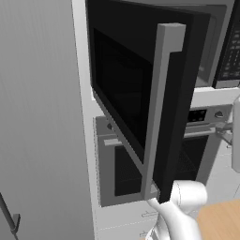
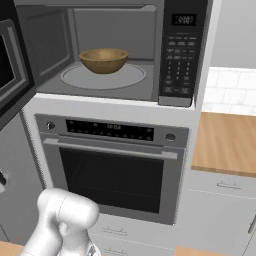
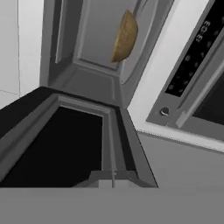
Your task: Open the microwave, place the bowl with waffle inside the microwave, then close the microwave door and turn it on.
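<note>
Wooden bowl (image 2: 103, 60) centred on turntable, microwave door (image 1: 140, 89) swung wide, end effector closed.

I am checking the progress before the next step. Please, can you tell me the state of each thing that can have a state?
microwave door: open, swung out to the left
microwave: cavity open to view
bowl: inside the microwave, upright on the round turntable plate
oven door: closed
pincer: shut, holding nothing visible
</note>
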You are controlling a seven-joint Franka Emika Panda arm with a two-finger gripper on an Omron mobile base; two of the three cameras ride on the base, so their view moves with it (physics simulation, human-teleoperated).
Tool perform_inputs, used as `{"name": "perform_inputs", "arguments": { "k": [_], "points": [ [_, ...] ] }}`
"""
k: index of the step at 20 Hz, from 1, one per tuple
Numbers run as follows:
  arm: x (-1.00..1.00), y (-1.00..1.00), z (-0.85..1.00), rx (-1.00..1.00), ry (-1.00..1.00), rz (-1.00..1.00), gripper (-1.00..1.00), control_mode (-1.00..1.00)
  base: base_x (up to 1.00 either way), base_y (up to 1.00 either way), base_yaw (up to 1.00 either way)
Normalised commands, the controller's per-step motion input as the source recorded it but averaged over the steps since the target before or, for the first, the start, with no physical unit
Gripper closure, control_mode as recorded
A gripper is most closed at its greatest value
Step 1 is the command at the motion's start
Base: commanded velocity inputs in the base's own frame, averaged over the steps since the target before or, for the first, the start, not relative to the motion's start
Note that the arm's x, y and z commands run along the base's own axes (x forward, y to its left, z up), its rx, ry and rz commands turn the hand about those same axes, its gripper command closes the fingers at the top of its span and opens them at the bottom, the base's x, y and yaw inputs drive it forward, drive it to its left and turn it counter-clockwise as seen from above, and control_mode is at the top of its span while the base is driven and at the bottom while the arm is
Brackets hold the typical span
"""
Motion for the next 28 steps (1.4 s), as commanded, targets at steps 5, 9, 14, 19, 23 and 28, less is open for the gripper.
{"name": "perform_inputs", "arguments": {
  "k": [5,9,14,19,23,28],
  "points": [
    [-0.59,0.73,-0.06,-0.17,-0.08,-0.12,1.0,-1.0,0.0,0.0,0.0],
    [0.0,0.36,-0.04,-0.07,0.0,-0.11,1.0,-1.0,0.0,0.0,0.0],
    [-0.01,0.03,-0.01,0.0,-0.02,0.0,1.0,-1.0,0.0,0.0,0.0],
    [-0.32,0.27,-0.13,-0.05,-0.14,0.0,1.0,-1.0,0.0,0.0,0.0],
    [-0.3,0.26,-0.1,-0.07,-0.05,0.0,1.0,-1.0,0.0,0.0,0.0],
    [-0.08,0.37,-0.05,-0.09,0.0,-0.07,1.0,-1.0,0.0,0.0,0.0]
  ]
}}
